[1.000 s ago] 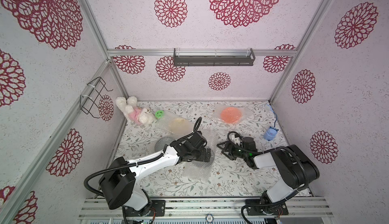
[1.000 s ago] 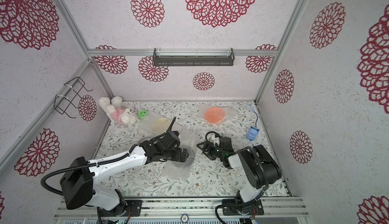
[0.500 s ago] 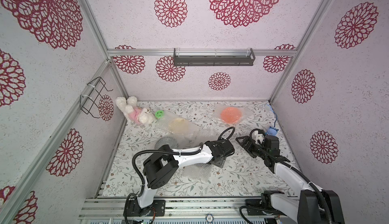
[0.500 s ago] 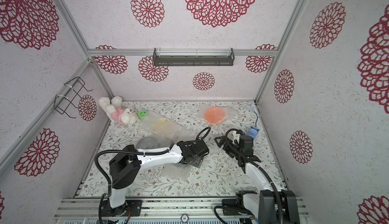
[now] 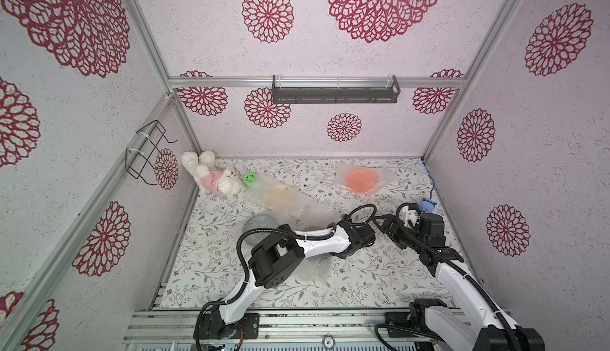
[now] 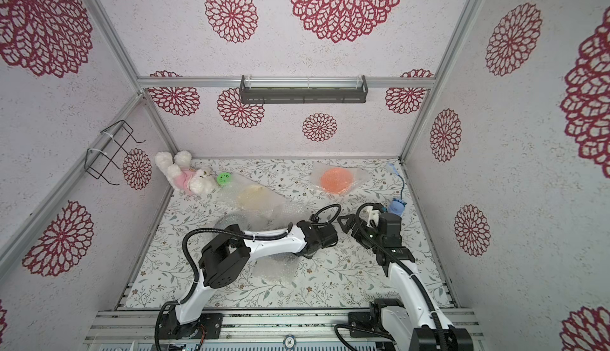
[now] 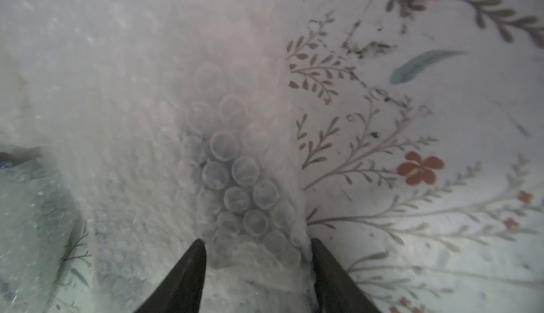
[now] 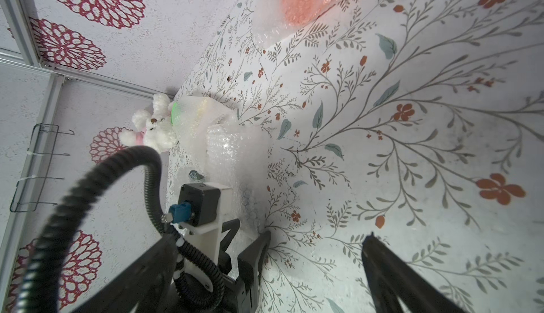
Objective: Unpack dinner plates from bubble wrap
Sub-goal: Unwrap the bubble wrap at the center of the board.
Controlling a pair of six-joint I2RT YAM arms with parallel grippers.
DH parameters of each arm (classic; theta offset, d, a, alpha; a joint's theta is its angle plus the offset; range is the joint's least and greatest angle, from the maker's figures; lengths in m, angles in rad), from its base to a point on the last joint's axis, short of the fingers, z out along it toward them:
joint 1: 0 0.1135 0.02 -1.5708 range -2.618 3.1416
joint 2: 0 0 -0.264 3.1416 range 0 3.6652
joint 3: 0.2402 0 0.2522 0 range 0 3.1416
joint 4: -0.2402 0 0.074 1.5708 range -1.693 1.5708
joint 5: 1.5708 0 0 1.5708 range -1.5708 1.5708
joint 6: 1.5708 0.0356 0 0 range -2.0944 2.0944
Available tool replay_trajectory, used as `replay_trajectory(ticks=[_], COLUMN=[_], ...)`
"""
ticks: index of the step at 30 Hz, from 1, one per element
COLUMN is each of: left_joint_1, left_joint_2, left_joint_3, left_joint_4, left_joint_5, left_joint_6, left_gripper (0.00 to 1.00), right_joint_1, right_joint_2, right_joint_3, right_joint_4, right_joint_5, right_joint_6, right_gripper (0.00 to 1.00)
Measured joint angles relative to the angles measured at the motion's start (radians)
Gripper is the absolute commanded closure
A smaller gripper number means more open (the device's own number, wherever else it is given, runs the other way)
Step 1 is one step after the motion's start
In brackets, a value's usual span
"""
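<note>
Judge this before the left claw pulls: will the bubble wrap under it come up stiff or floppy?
Probably floppy: the bubble wrap lies creased and bunched at the left claw. Likely light and thin, since the table print shows through it.

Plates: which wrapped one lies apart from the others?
The orange plate, alone at the back in its own bubble wrap. The cream plate and the dark plate lie close together nearer the left arm.
</note>
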Motion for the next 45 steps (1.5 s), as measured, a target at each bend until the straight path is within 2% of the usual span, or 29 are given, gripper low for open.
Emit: replay_trajectory(ticks=[5,9,12,15,18,22,28,31,34,39,45], left_joint_1=[-0.004,-0.005,-0.005,-0.005,-0.005,-0.005,0.002,0.014,0.041,0.147,0.253], left_joint_2=[0.022,0.043,0.057,0.069,0.073,0.041,-0.095,-0.199,-0.340,-0.602,-0.707], left_joint_3=[0.005,0.020,0.033,0.053,0.086,0.125,0.145,0.137,0.061,-0.185,-0.401], left_joint_4=[-0.068,-0.105,-0.128,-0.145,-0.171,-0.188,-0.164,-0.121,-0.018,0.273,0.591], left_joint_5=[-0.058,-0.090,-0.099,-0.098,-0.105,-0.093,-0.026,0.042,0.157,0.457,0.747], left_joint_6=[-0.022,-0.029,-0.036,-0.035,-0.027,-0.014,0.003,0.009,0.009,-0.038,-0.120], left_gripper=[0.63,0.70,0.81,0.85,0.94,1.00,1.00,1.00,1.00,1.00,1.00], right_joint_1=[0.000,0.000,0.000,-0.001,-0.002,-0.002,-0.002,-0.002,-0.002,-0.002,-0.002], right_joint_2=[-0.001,-0.001,0.000,0.000,0.002,0.014,0.022,0.027,0.039,0.052,0.053], right_joint_3=[0.000,0.000,0.000,0.000,0.000,0.000,0.002,0.015,0.028,0.030,0.029], right_joint_4=[-0.011,-0.010,-0.011,-0.011,-0.010,-0.010,-0.007,-0.007,-0.005,-0.002,0.002], right_joint_5=[0.003,0.003,0.003,0.005,0.007,0.007,0.007,0.016,0.023,0.031,0.032], right_joint_6=[0.000,0.000,0.000,-0.001,-0.006,-0.013,-0.019,-0.029,-0.043,-0.048,-0.060], right_gripper=[0.01,0.01,0.01,0.01,0.01,0.01,0.01,0.01,0.01,0.01,0.01])
